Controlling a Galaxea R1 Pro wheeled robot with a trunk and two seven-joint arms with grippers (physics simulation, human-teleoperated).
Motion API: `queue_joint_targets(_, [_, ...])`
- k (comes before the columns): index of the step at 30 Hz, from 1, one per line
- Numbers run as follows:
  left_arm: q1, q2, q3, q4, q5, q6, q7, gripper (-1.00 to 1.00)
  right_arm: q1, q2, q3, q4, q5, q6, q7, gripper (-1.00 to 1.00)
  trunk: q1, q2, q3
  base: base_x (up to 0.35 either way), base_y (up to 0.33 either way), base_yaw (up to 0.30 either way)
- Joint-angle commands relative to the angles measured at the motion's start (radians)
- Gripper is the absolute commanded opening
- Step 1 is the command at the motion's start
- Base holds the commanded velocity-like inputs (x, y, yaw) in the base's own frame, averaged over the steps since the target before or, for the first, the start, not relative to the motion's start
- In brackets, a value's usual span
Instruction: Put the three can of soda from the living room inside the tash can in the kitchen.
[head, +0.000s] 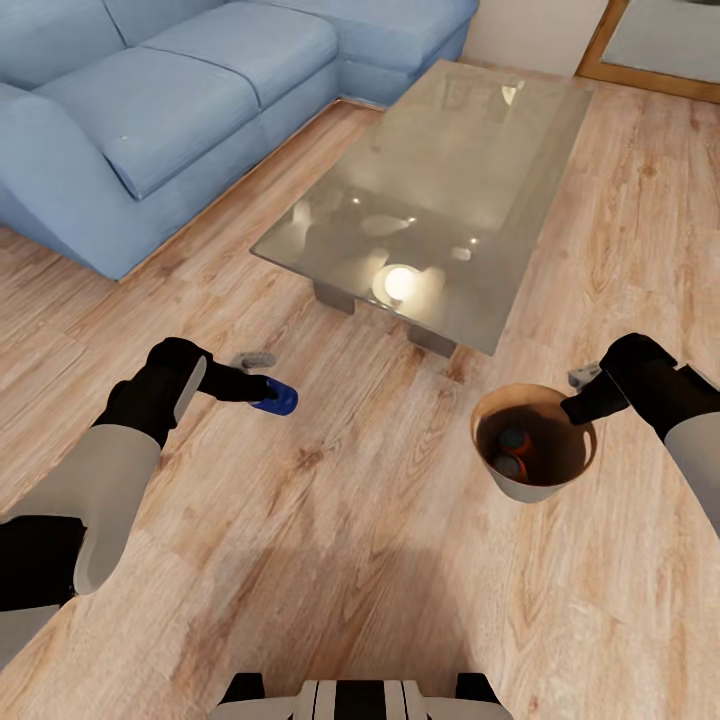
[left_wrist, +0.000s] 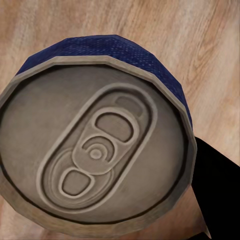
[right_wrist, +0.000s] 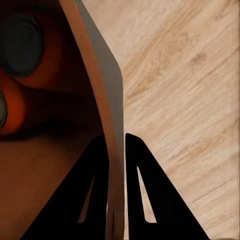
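The head camera looks steeply down and forward over both arms onto the plank floor (head: 360, 540), taking in the sofa (head: 150, 120) and glass coffee table (head: 440, 190) ahead. The left wrist camera sits very near the blue soda can (left_wrist: 95, 150), facing its silver top, floor behind. The right wrist camera looks along its fingers (right_wrist: 95, 200) at the trash can's rim (right_wrist: 107, 115). Both wrist views share that floor with the head view.

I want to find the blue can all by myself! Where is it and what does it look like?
Start at the glass coffee table, then look down to the wood floor on its sofa side. There the left pincer holds the blue can, the one can outside the bucket.
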Motion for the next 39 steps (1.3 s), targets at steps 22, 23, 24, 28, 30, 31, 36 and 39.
queue_joint_targets(22, [-0.003,0.081,-0.139,0.063,0.003,0.000,-0.273,-1.00,0.016,0.053,-0.067,0.002,-0.021,0.009,0.005,-1.00,0.000,0.000,0.000,0.000,0.000,0.000])
queue_joint_targets(23, [-0.004,0.082,-0.144,0.076,0.002,0.000,-0.281,-1.00,0.016,0.054,-0.068,0.002,-0.021,0.009,0.005,-1.00,0.000,0.000,0.000,0.000,0.000,0.000])
queue_joint_targets(24, [-0.005,0.082,-0.148,0.087,0.002,0.000,-0.288,-1.00,0.016,0.055,-0.068,0.003,-0.021,0.009,0.005,-1.00,0.000,0.000,0.000,0.000,0.000,0.000])
queue_joint_targets(28, [-0.011,0.083,-0.170,0.129,0.002,0.000,-0.331,-1.00,0.016,0.062,-0.069,0.004,-0.021,0.009,0.005,-1.00,0.000,0.000,0.000,0.000,0.000,0.000])
queue_joint_targets(30, [-0.030,0.084,-0.197,0.131,0.002,0.000,-0.393,-1.00,0.016,0.075,-0.070,0.012,-0.021,0.009,0.005,-1.00,0.000,0.000,0.000,0.000,0.000,0.000])
queue_joint_targets(31, [-0.051,0.085,-0.208,0.131,0.002,0.000,-0.434,-1.00,0.016,0.083,-0.070,0.019,-0.021,0.009,0.005,-1.00,0.000,0.000,0.000,0.000,0.000,0.000])
queue_joint_targets(36, [-0.144,0.096,-0.227,0.129,0.003,0.000,-0.522,-1.00,0.017,0.111,-0.070,0.035,-0.021,0.009,0.005,-1.00,0.000,0.000,0.000,0.000,0.000,0.000])
queue_joint_targets(39, [-0.203,0.097,-0.258,0.129,0.003,0.000,-0.558,-1.00,0.017,0.134,-0.071,0.057,-0.021,0.009,0.005,-1.00,0.000,0.000,0.000,0.000,0.000,0.000])
